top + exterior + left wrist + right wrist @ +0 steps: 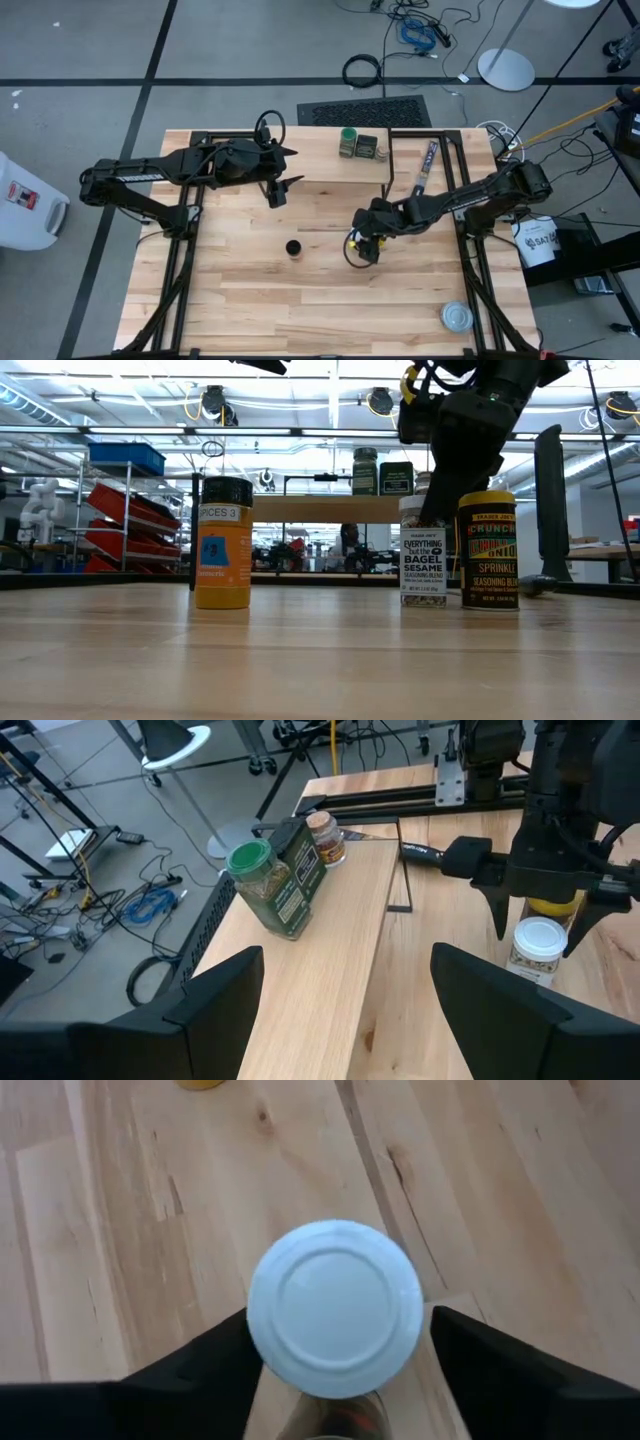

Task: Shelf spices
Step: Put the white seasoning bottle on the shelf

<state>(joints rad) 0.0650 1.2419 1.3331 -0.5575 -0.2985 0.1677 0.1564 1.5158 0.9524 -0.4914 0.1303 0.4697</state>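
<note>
Low view, white-lidded jar [423, 552] upright (axis vertical)

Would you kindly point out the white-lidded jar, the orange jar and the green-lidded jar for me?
White-lidded jar [335, 1308]: right wrist view, centre of its lid.
Orange jar [223, 555]: low view, middle of its label.
Green-lidded jar [265, 885]: left wrist view, upper body just under the lid.

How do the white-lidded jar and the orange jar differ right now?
The white-lidded jar is clear with a white label; the orange jar is opaque with a dark lid.
The right gripper straddles the white-lidded jar, fingers either side; the orange jar stands alone.
Both stand upright on the table.
</note>
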